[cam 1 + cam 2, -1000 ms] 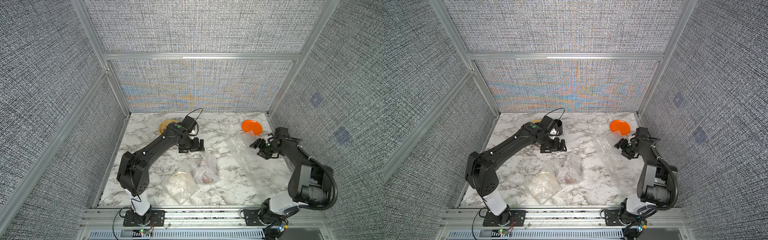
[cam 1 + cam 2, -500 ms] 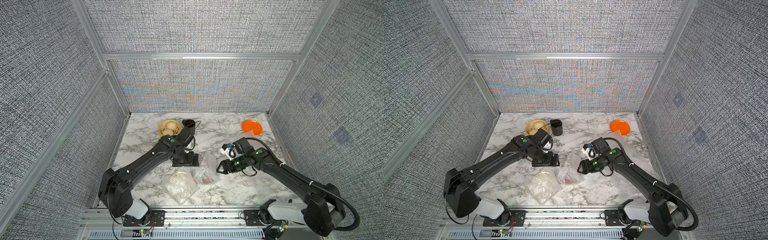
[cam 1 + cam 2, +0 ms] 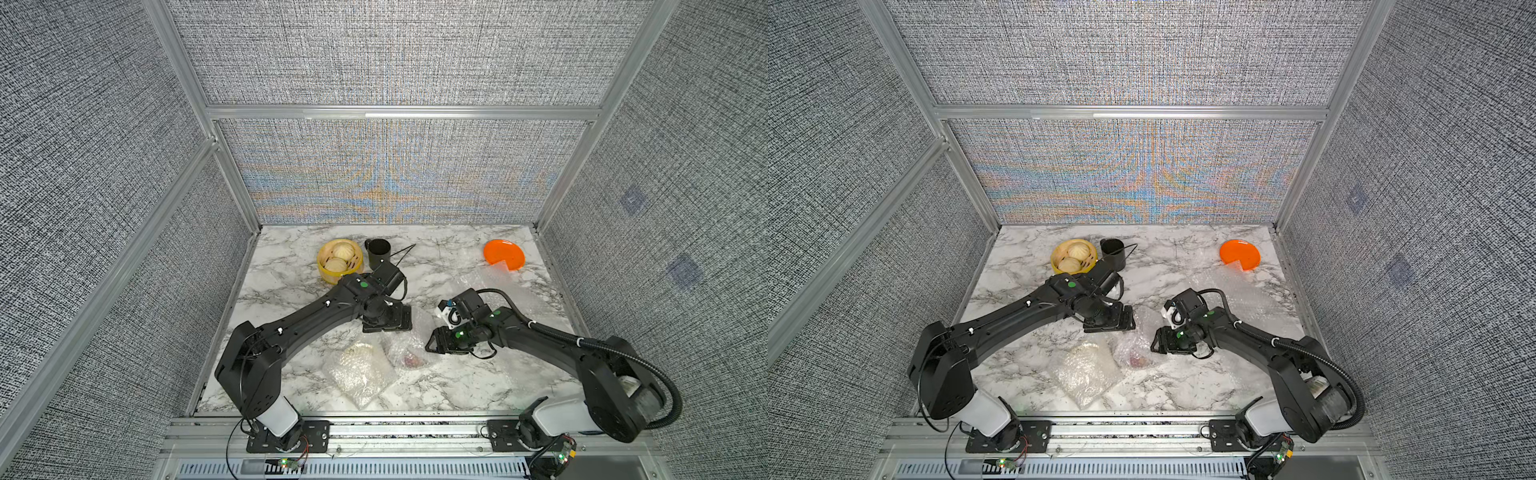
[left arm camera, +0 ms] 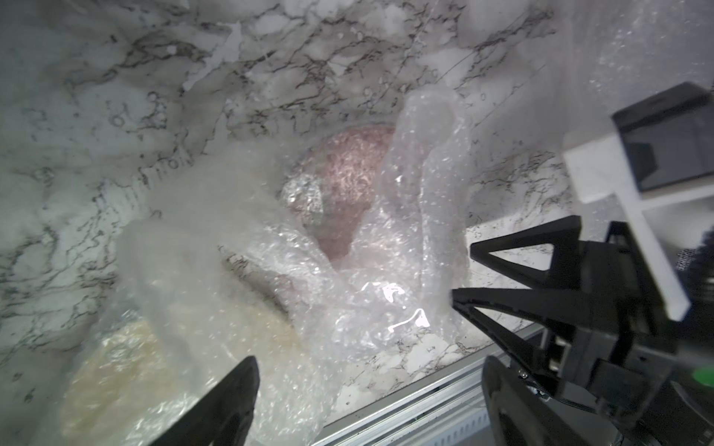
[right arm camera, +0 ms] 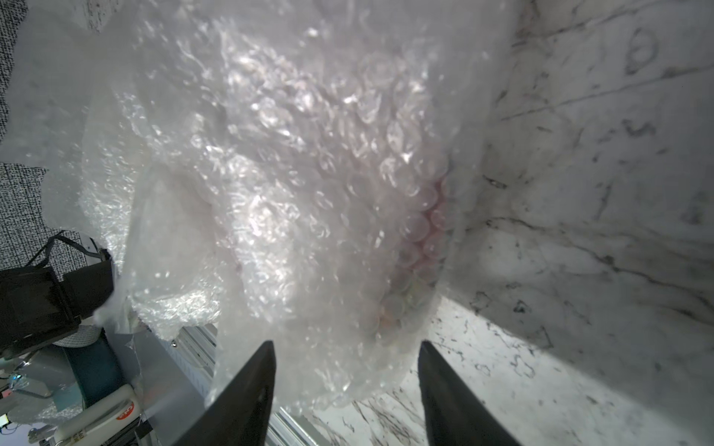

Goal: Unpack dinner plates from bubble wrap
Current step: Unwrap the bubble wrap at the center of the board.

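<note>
Orange plate point(image 3: 503, 254) lies bare at 2 o'clock on bench point(image 3: 282, 282), loose bubble wrap point(image 3: 498, 291) beside it. Red plate parcel point(image 3: 409, 357) at 6 o'clock. Right end effector point(image 5: 347, 347) is released, straddling the wrap edge, prob. to peel. Left end effector point(image 4: 367, 367) is released above, prob. to pin. Cream plate parcel point(image 3: 359, 370) adj., untouched.

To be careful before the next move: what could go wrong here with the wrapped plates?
The right hand, jaws open, straddles loose bubble wrap; pulling may drag or tip the red plate inside.
The left hand hangs close by, so the hands may collide.
The wrapped cream plate lies alongside and may get shoved.
</note>
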